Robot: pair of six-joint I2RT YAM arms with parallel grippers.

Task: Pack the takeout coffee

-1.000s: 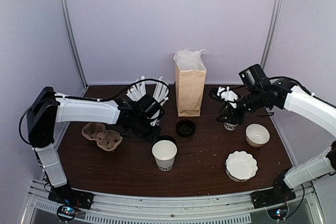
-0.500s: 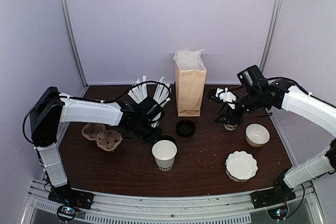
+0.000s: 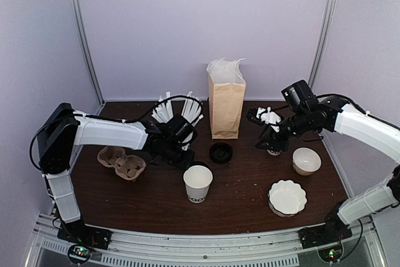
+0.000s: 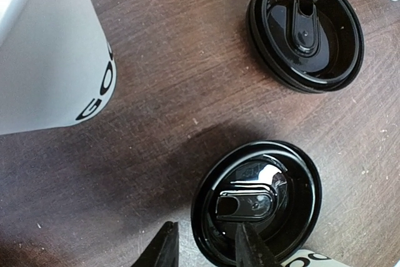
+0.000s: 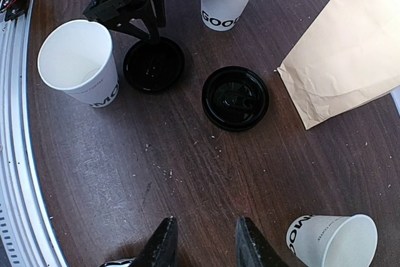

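No cup with a black lid on it shows. An open white cup with black lettering stands at the front centre; it also shows in the right wrist view. A loose black lid lies just behind it. My left gripper is open, with one finger outside the lid's rim and one over the lid. A second black lid lies near the paper bag. My right gripper is open and empty above bare table.
A cup of white straws stands behind my left gripper. A cardboard cup carrier sits at the left. Another open cup, a stack of white fluted papers and a white bowl are at the right.
My left gripper has barely moved at the near lid. My right gripper has barely moved. Nothing was taken hold of.
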